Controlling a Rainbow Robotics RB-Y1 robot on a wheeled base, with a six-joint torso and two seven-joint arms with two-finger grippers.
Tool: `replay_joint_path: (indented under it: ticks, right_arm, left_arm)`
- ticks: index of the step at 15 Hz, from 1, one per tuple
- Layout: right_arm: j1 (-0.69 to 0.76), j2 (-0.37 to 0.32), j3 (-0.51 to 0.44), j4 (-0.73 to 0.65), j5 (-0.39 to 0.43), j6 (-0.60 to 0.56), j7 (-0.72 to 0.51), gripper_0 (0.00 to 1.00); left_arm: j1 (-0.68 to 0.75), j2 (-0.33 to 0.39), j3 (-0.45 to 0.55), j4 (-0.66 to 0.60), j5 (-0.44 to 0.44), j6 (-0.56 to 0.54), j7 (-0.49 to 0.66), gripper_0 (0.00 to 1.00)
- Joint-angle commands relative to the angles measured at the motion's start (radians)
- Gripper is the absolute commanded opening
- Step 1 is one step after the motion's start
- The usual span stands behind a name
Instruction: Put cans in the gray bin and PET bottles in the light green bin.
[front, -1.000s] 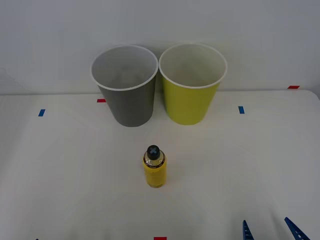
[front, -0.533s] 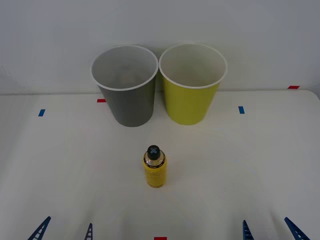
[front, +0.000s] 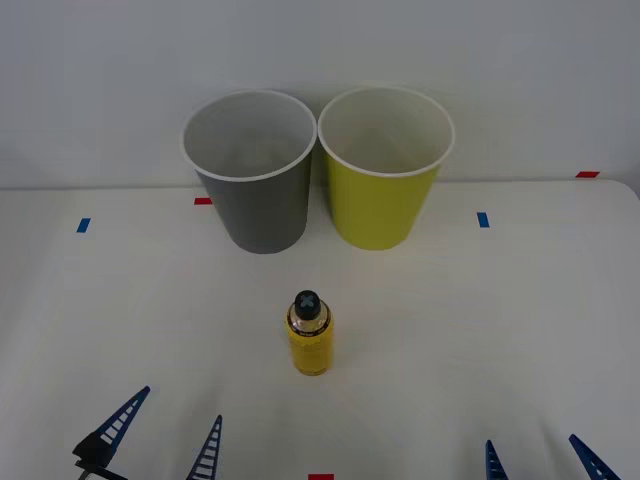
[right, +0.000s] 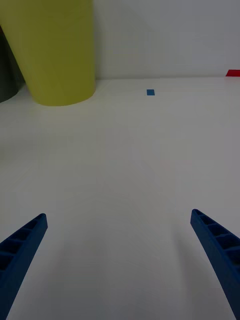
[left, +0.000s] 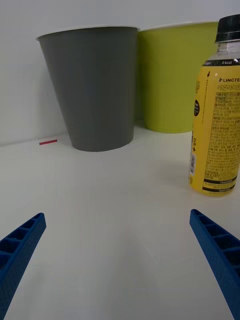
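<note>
Yellow-labelled PET bottle (front: 310, 335) stands upright mid-tabletop (front: 500, 320), before the gray bin (front: 255, 175) and light green bin (front: 383, 170). Left gripper (front: 165, 440) and right gripper (front: 540, 462) hover near, jaws wide.

Front cam high, wrist cams low; share light green bin (front: 385, 170).

Plain white table (front: 500, 330) with little tape markers stuck on it — blue bits (front: 83, 225) out toward both sides, red bits (front: 587, 174) at the far right corner and at the near edge. Behind it all, a blank pale wall (front: 100, 60) — that's it.
</note>
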Motion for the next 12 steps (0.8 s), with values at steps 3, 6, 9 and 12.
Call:
replay_joint_path:
  ticks: [3, 6, 9, 12]
  right_arm:
    - [0.0, 0.0, 0.0, 0.0, 0.0, 0.0, 0.0, 1.0]
    - [0.0, 0.0, 0.0, 0.0, 0.0, 0.0, 0.0, 1.0]
    - [0.0, 0.0, 0.0, 0.0, 0.0, 0.0, 0.0, 1.0]
    - [0.0, 0.0, 0.0, 0.0, 0.0, 0.0, 0.0, 1.0]
  left_arm:
    - [-0.114, 0.09, -0.137, 0.0, 0.04, 0.02, -0.002, 1.0]
    - [-0.186, 0.118, -0.197, 0.0, 0.066, 0.024, -0.002, 1.0]
    - [-0.25, 0.119, -0.224, 0.0, 0.086, 0.063, -0.011, 1.0]
    - [-0.314, 0.098, -0.257, -0.002, 0.095, 0.106, -0.021, 1.0]
